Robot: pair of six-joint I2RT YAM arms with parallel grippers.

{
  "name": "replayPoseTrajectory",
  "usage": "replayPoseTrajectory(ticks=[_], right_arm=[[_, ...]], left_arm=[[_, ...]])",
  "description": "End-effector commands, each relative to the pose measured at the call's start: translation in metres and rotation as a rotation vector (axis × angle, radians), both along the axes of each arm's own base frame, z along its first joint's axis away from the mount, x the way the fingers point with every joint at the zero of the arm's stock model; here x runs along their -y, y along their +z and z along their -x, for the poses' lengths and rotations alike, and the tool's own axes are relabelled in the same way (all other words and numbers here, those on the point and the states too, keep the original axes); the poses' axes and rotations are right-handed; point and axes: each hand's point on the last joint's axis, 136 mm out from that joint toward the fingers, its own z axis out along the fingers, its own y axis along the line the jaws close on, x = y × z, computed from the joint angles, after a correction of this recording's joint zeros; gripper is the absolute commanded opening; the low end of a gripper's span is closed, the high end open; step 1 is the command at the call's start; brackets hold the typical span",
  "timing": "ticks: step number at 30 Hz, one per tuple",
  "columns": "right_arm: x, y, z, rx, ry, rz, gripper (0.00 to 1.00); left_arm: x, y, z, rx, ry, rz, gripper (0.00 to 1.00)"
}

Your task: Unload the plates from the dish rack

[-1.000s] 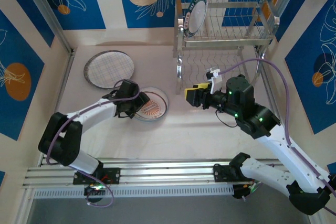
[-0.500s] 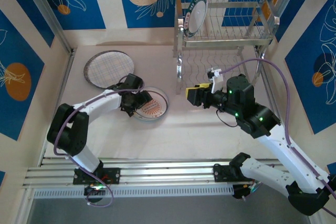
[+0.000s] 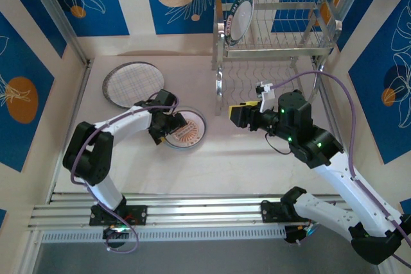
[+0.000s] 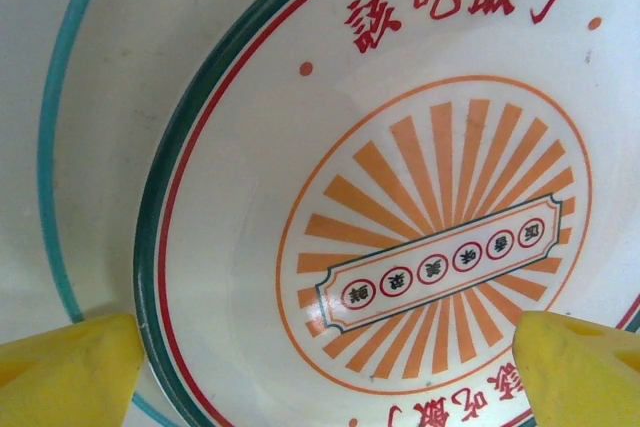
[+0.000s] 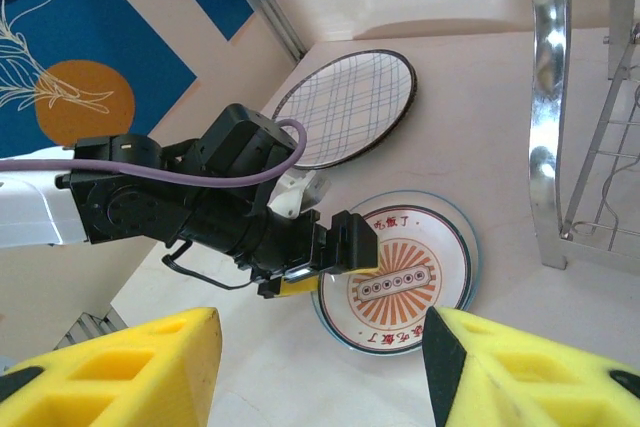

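The left gripper (image 3: pixel 171 124) is being held spread over the rim of a dark-rimmed sunburst plate (image 3: pixel 186 130), flat on the pale tabletop (image 3: pixel 212 171). The right gripper (image 3: pixel 239 115) is being held agape, empty, in open room before the shiny steel-wire dish rack (image 3: pixel 280 49), one round plate (image 3: pixel 238 19) upright inside.

I get bright, even overhead light; soft shadows on pale tabletop (image 3: pixel 244 158). Glare streaks on shiny steel wire dish rack (image 5: pixel 548 97). My right wrist's yellow foam fingertips (image 5: pixel 520 367) blurred; round orange-sunburst lettered plate (image 4: pixel 430 237) sharp.

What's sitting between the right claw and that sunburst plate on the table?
Nothing: the top view shows bare table between right gripper and sunburst plate.
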Motion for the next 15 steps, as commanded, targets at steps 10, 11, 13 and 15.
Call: replayPoseTrajectory(ticks=[10, 11, 13, 15], right_arm=[[0.005, 0.001, -0.005, -0.003, -0.03, 0.009, 0.57], [0.007, 0.003, -0.007, 0.002, -0.042, 0.014, 0.56], [0.012, 0.011, -0.011, 0.011, -0.079, 0.033, 0.55], [0.019, 0.022, -0.016, 0.037, -0.116, 0.054, 0.53]], left_arm=[[-0.004, 0.025, -0.009, 0.042, -0.012, -0.015, 0.99], [-0.004, 0.028, -0.008, 0.048, -0.012, -0.016, 0.99], [-0.006, 0.039, -0.009, 0.07, -0.015, -0.015, 1.0], [-0.007, 0.052, -0.009, 0.098, -0.018, -0.013, 1.0]])
